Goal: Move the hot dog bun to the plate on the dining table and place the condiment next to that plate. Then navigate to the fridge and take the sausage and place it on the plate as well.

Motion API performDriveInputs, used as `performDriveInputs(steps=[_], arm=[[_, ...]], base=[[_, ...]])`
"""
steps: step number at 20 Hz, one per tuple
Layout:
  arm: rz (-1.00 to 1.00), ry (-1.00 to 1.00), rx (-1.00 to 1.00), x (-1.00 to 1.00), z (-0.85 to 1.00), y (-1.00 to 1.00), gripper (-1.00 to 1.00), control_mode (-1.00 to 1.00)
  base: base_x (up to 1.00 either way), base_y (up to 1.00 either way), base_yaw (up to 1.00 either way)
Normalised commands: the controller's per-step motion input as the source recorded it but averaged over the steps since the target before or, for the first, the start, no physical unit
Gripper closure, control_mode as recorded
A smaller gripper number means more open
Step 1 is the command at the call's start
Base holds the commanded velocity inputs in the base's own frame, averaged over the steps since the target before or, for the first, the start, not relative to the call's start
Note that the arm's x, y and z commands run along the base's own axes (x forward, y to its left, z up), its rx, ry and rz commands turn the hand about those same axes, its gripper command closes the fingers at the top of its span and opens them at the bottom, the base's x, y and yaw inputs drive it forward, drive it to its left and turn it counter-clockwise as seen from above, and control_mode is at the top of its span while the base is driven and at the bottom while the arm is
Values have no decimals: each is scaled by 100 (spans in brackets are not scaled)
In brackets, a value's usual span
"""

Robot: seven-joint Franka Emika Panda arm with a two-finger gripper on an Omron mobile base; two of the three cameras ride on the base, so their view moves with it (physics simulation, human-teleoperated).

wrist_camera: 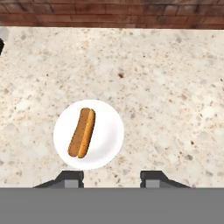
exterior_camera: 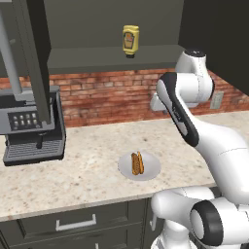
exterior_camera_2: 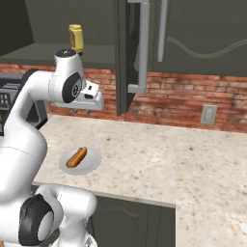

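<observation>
The hot dog bun (wrist_camera: 82,132) lies on a small plain white plate (wrist_camera: 109,131) on the stone counter, also seen as the bun (exterior_camera: 137,163) and the bun (exterior_camera_2: 76,157). My gripper (wrist_camera: 111,177) hangs well above the counter, pointing down, open, with nothing between its fingers. The bun sits just ahead and left of the fingertips. In the right base view the gripper (exterior_camera_2: 81,111) hovers over the plate's far side. The yellow condiment (exterior_camera: 130,40) bottle stands on a dark shelf above the brick wall, also the condiment (exterior_camera_2: 75,37). The dining table, its plate, the fridge and the sausage are out of view.
A black coffee machine (exterior_camera: 31,131) stands at the counter's left. A brick backsplash (exterior_camera: 107,95) runs behind the counter, and a wall outlet (exterior_camera_2: 208,115) sits at the right. An open dark cabinet door (exterior_camera_2: 137,48) hangs above. Dark drawers (exterior_camera: 75,223) lie under the counter edge.
</observation>
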Motion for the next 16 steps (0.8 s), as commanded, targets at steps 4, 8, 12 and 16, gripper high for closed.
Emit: performDriveInputs(steps=[4,8,12,16], arm=[[1,1,0,-11,-4,4,-100,-100],[0,21,-3,-17,-62,42,-100,-100],[0,23,0,2,-75,61,-100,-100],[0,26,0,16,-78,34,-100,-100]], base=[[0,0,0],[0,0,0],[0,0,0],[0,0,0]])
